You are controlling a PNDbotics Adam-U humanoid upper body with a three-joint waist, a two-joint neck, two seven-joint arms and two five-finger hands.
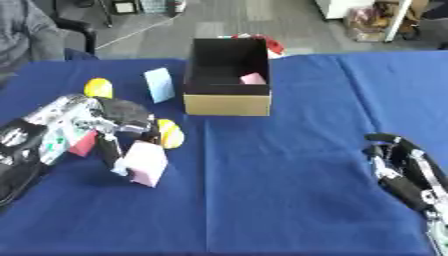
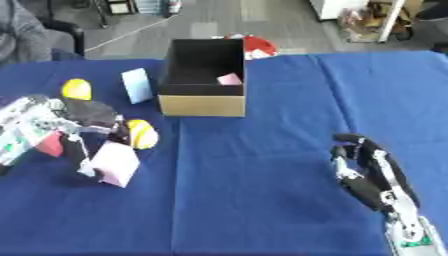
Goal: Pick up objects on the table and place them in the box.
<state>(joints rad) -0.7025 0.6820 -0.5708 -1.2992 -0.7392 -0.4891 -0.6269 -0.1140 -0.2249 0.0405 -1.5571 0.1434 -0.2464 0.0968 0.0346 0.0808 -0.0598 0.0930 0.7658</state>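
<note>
Cardboard box (image 1: 227, 104), open-topped, black inside and tan on its front wall, stands at the far middle of the blue-clothed tabletop (image 1: 289, 190), with a small pink piece (image 1: 253, 78) already lying on its floor. Over on the left side the robot's left hand (image 1: 118, 125) is just above the cloth, its fingers curled around the upper edge of a pale pink block (image 1: 145, 163) that sits tilted on one corner. Just beside the hand lies a yellow egg-shaped object (image 1: 170, 133), and a red block (image 1: 84, 144) peeks out from under the wrist. Farther back a second yellow rounded object (image 1: 98, 88) and an upright light-blue block (image 1: 159, 85) wait near the box's left wall. The right hand (image 2: 363, 170) rests idle at the lower right, fingers relaxed and holding nothing.

To my eye the step in hand is the pickup of the pink block; it looks grasped but not clearly off the cloth. Next it would need lifting clear, carrying rightward and away over the yellow egg, and releasing above the box opening, high enough to miss the near wall.
</note>
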